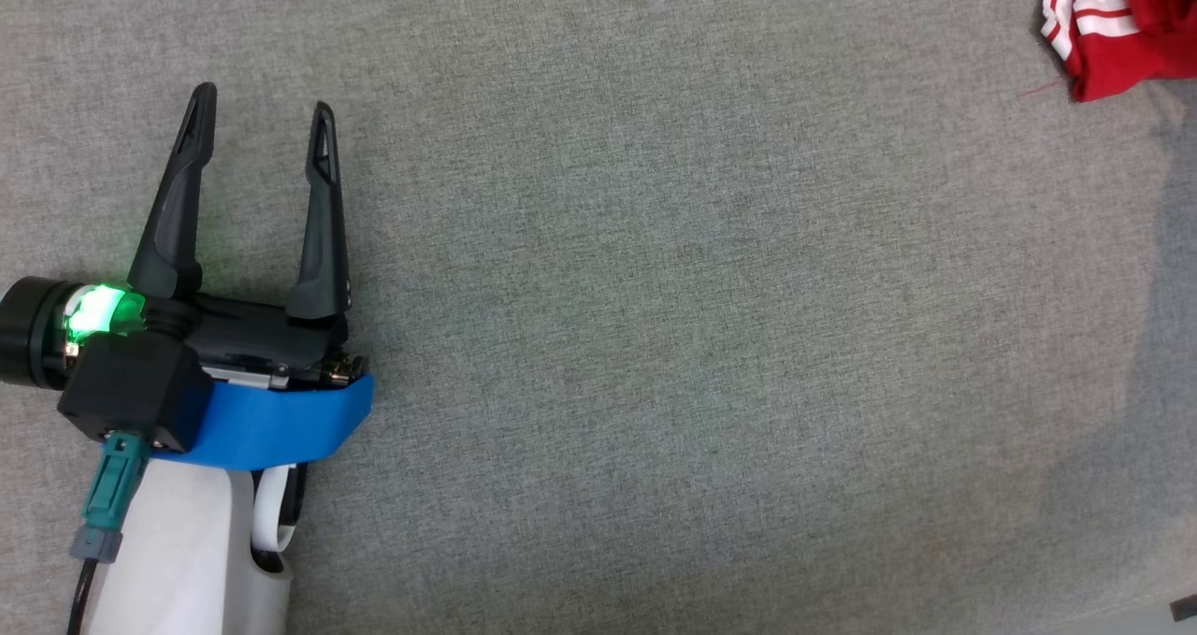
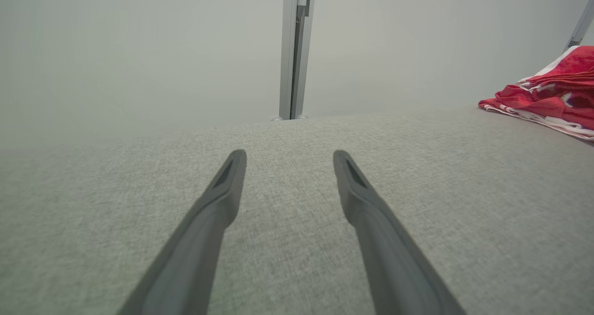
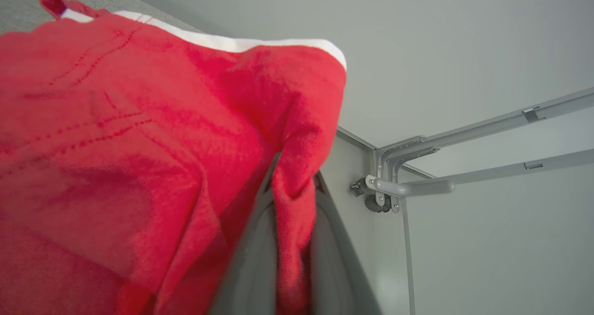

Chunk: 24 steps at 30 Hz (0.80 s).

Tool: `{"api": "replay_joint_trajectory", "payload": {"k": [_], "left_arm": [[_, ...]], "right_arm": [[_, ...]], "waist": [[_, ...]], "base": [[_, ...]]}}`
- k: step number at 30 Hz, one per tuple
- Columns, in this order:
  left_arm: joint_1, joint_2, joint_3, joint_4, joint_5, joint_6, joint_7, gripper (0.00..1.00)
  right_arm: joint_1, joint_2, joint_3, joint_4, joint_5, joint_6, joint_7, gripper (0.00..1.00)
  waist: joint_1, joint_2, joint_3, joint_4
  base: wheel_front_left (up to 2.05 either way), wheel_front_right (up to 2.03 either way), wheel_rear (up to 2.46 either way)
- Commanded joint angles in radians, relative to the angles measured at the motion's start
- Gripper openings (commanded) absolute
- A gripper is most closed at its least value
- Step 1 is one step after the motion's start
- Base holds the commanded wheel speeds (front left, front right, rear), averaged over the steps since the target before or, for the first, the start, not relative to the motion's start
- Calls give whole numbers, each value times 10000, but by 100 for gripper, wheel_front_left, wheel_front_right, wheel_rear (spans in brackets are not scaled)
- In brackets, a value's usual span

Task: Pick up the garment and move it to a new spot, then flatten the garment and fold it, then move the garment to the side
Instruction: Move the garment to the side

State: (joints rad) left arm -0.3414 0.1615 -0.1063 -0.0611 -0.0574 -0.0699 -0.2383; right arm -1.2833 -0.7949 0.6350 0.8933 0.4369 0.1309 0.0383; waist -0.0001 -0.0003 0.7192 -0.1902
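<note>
The garment [image 1: 1117,22] is red with white stripes and lies bunched at the far right corner of the grey cloth table [image 1: 655,289]. It also sits at the right edge of the left wrist view as a red heap [image 2: 552,97]. In the right wrist view the red fabric [image 3: 139,143] hangs close to the lens, and my right gripper [image 3: 292,185] is shut on a fold of it, the fabric pinched between the two grey fingers. My left gripper [image 1: 264,102] rests low at the table's left, open, with nothing between its fingers [image 2: 222,189].
A grey metal post [image 2: 294,50] stands behind the table's far edge against a pale wall. A metal frame corner with a bracket [image 3: 394,185] shows past the garment. Bare grey tabletop stretches between my left gripper and the garment.
</note>
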Motion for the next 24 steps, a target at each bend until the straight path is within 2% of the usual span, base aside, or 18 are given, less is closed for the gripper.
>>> {"api": "replay_joint_trajectory", "payload": {"k": [1, 2, 3, 4, 5, 14, 19, 24], "left_arm": [[-7, 273, 216, 514, 15, 97, 150, 100], [18, 298, 230, 480, 6, 115, 161, 100], [44, 307, 231, 441, 5, 126, 176, 100], [69, 310, 226, 399, 2, 153, 175, 100], [86, 313, 217, 366, -2, 163, 191, 100], [132, 218, 73, 437, -107, 220, 105, 100], [323, 39, 14, 681, -289, 265, -78, 100], [573, -129, 34, 1036, -468, 294, -197, 100]], "right_arm": [[-156, 118, 16, 171, -89, -1, -11, 0], [-264, 185, 19, 399, -148, -1, 6, 0], [-367, 257, 21, 584, -241, -1, -33, 22], [-454, 350, -15, 788, -280, -1, -85, 65], [-533, 436, -95, 1037, -284, -1, -65, 100], [-1006, 1013, -116, 2112, -895, -1, -912, 100], [-992, 1348, -290, 2336, -886, -1, -1798, 100], [-332, 1923, -532, 2256, -450, -1, -2622, 100]], "waist": [[1, 3, 18, 14], [1, 3, 35, 17], [1, 3, 48, 21], [1, 3, 56, 22], [1, 3, 61, 25], [1, 3, -262, 80], [1, 3, -945, 204], [1, 3, -1887, 365]], "base": [[0, 0, 0], [0, 0, 0], [0, 0, 0], [0, 0, 0], [0, 0, 0], [0, 0, 0], [0, 0, 0], [0, 0, 0]]}}
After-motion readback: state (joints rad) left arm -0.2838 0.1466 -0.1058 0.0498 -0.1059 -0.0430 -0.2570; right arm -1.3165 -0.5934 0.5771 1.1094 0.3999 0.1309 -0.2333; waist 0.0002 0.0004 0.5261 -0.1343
